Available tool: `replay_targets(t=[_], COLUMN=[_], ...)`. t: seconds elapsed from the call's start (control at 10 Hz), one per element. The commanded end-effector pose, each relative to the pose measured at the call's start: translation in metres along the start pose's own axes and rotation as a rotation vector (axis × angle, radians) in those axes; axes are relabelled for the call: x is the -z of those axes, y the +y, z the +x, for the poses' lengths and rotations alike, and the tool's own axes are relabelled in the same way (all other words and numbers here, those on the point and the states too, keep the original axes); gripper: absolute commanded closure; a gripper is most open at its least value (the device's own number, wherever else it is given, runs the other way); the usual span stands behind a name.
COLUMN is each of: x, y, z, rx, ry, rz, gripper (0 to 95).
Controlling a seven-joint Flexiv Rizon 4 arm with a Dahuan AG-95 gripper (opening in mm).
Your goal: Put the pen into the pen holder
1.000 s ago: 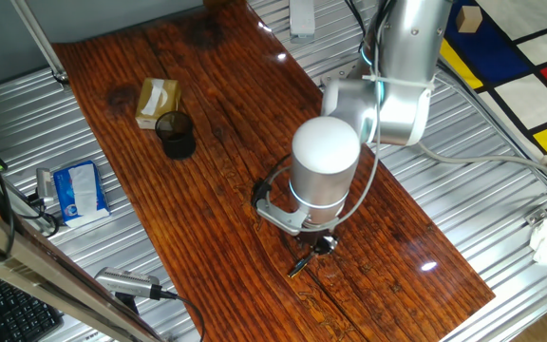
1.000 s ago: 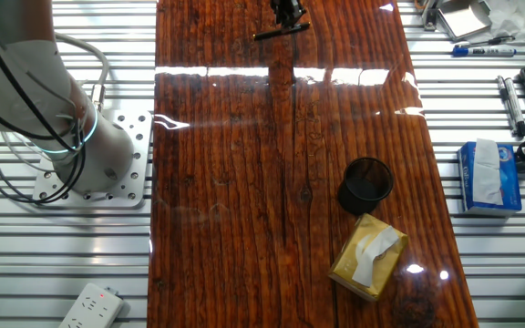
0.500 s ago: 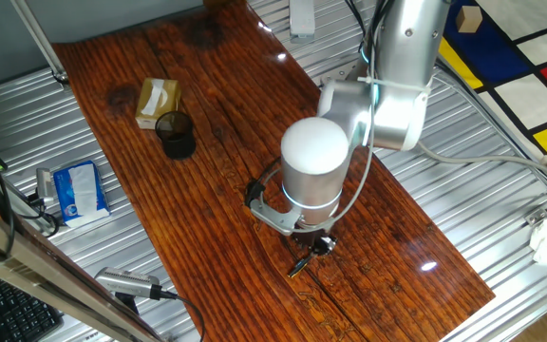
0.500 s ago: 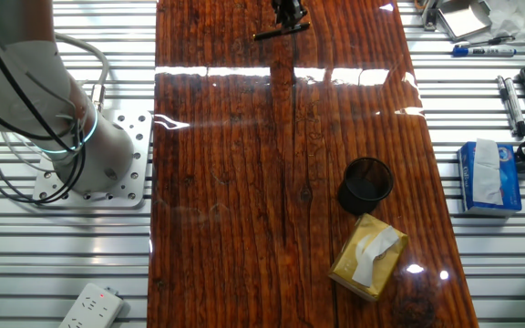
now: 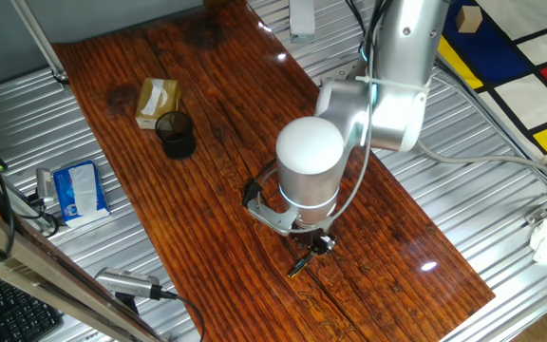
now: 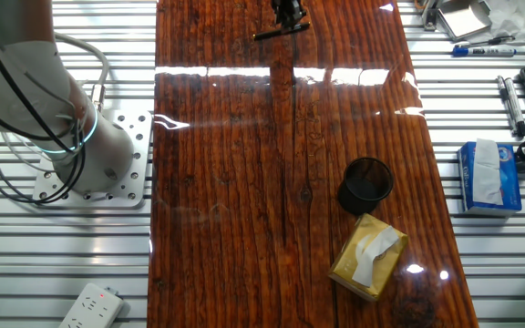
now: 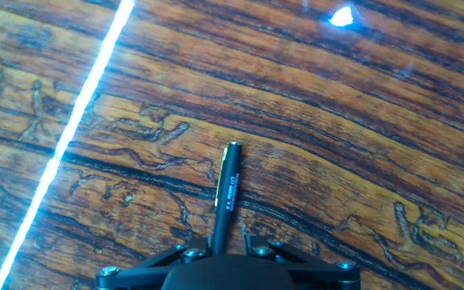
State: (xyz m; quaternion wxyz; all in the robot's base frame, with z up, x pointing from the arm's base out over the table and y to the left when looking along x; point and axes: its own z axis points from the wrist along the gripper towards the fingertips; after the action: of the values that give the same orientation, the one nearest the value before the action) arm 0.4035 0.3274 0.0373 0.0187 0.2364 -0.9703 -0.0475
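While the left edge of the grooved metal bench in one fixed view holds a blue tissue pack [image 5: 75, 190] and a silver cylindrical tool [image 5: 126, 283], the wooden table [image 5: 216, 123] beside them carries a yellowish cardboard box [image 5: 156, 101] with the pen holder [image 5: 176, 134] standing just in front of it, touching or nearly so. Between that cup and the arm lies only bare wood. Farther right, the arm's white-capped wrist [image 5: 310, 171] hangs over the table and hides most of the gripper [image 5: 316, 244] from above. The pen [image 5: 302, 260] sticks out below it, slanting toward the near edge, well apart from the pen holder. From the other fixed view the pen [image 6: 281, 32] lies at the far end of the table under the gripper [image 6: 289, 11], with the pen holder [image 6: 365, 183] near the right edge and the box [image 6: 368, 256] just beside it; more pens [image 6: 486, 50] rest on the bench at the right. Seen from the hand view, the pen [image 7: 225, 195] runs between the fingers [image 7: 185, 254], which sit close on either side of its near end; whether they actually pinch it cannot be told.
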Motion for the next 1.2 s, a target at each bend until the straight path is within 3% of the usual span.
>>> replay_targets(t=[0.1, 1.2], x=[0.0000, -0.0017], y=[-0.0005, 0.0001], z=[0.0013, 0.0021], rx=[0.008, 0.003], ry=[0.004, 0.011], rz=[0.003, 0.005], gripper=[76.0, 76.0])
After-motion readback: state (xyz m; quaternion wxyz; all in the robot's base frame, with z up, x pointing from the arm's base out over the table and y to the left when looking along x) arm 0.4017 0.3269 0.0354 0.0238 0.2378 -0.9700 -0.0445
